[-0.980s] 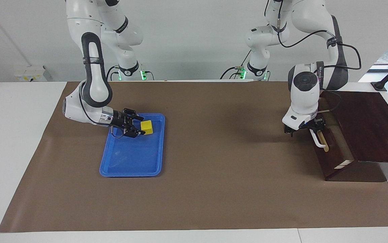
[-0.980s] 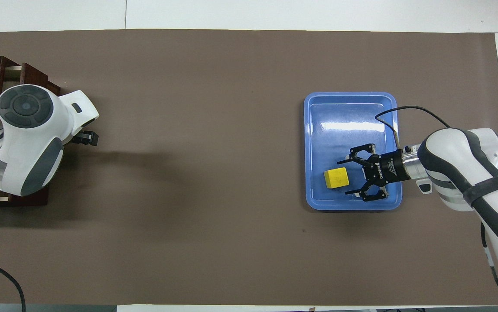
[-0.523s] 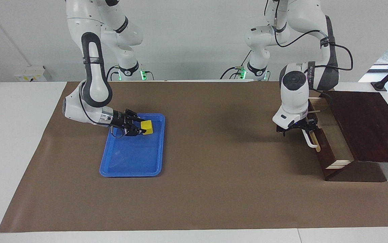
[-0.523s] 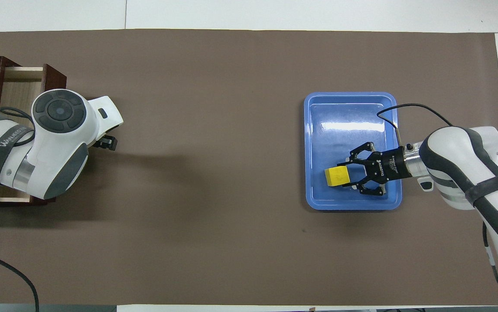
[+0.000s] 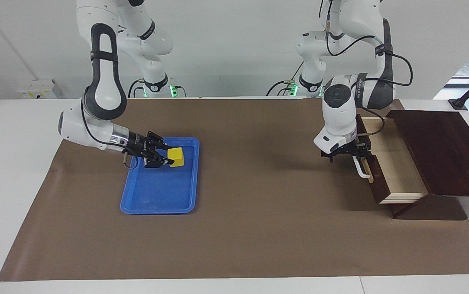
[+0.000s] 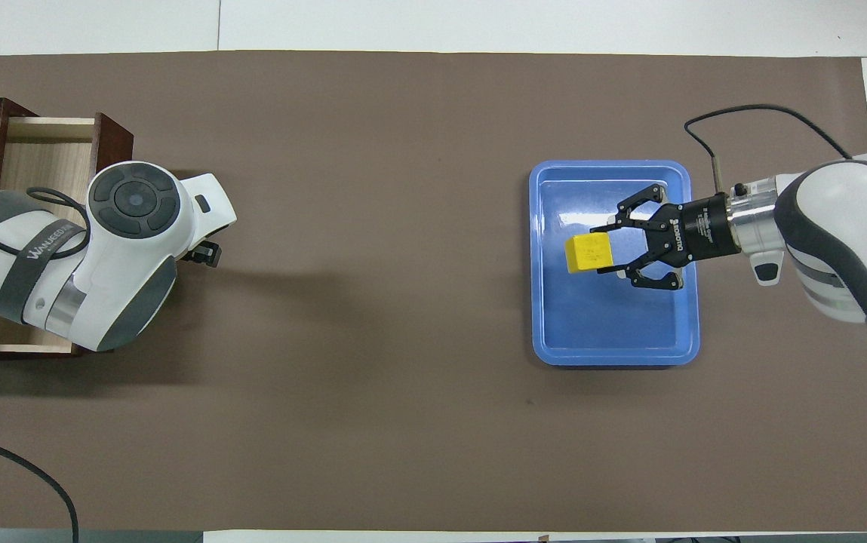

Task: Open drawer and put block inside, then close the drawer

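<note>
The right gripper [image 5: 167, 158] is reaching in slanting downward from the right arm's end of the tabletop [image 5: 258, 183] and is gripping the block [image 5: 176, 157], its fingertips closed on two opposite faces. The block is hanging over the half of the blue tray [image 5: 158, 211] nearer to the robots and is lifted well above the tray's floor.

From there the drawer [image 5: 375, 179] is lying well apart, toward the left arm's end of the tabletop, so the coming move is looking like a long sideways carry across the brown mat. Nothing is standing on the mat between tray and drawer.

The drawer is standing pulled out of its dark box [image 5: 438, 147], with the pale interior showing open to the top. Its long axis is running nearer-to-farther from the robots, so the block is getting a long, fairly narrow opening to drop into.

The left gripper [image 5: 342, 154] is hanging at the drawer's front, just beside the white handle [image 5: 361, 168]; it is open, but I cannot tell whether it is touching the handle. The left arm is by far the nearer to the drawer, yet the right one is carrying the block. The left wrist is probably the main thing in the way: in the overhead view it is covering much of the drawer's front and part of the interior.
</note>
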